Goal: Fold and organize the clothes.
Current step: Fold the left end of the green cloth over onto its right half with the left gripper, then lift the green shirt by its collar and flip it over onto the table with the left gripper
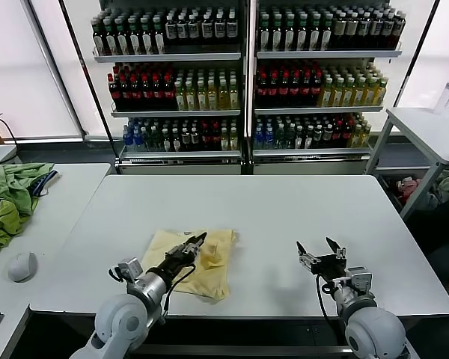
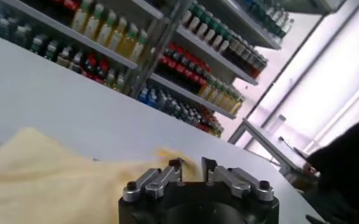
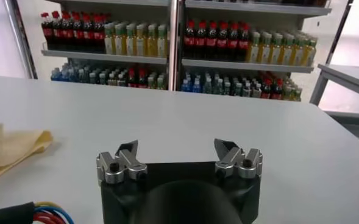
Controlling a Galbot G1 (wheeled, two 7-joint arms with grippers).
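Observation:
The pale yellow T-shirt [image 1: 213, 275] lies partly folded on the white table [image 1: 284, 209], near its front edge and left of centre. It also shows in the left wrist view [image 2: 39, 179] and at the edge of the right wrist view [image 3: 8, 149]. My left gripper [image 1: 200, 239] is low over the shirt's far part, its fingers nearly together with nothing between the tips [image 2: 192, 165]. My right gripper [image 1: 319, 245] is open and empty above bare table to the right of the shirt, also in its own view [image 3: 176, 146].
A heap of green and purple garments [image 1: 11, 198] and a grey mouse-like object [image 1: 21, 265] lie on a second table at the left. Shelves of bottles [image 1: 239, 82] stand behind the table. Another white table [image 1: 434, 131] is at the far right.

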